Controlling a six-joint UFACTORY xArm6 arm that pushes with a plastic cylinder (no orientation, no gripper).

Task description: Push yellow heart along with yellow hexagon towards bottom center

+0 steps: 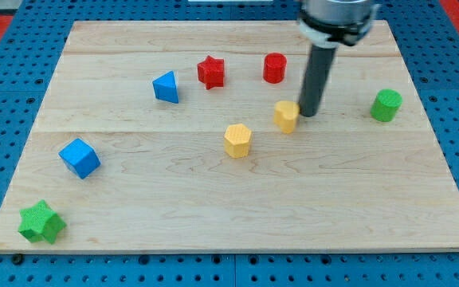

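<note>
The yellow heart (287,115) lies a little right of the board's middle. The yellow hexagon (237,139) lies to its lower left, a small gap apart. My tip (307,113) stands on the board right against the heart's right side, touching or nearly touching it. The dark rod rises from it toward the view's top.
A red star (210,71) and a red cylinder (274,68) lie near the top. A blue triangle (166,87) lies at upper left, a blue cube (80,157) at left, a green star (41,222) at bottom left, a green cylinder (386,105) at right. The wooden board (333,207) sits on blue pegboard.
</note>
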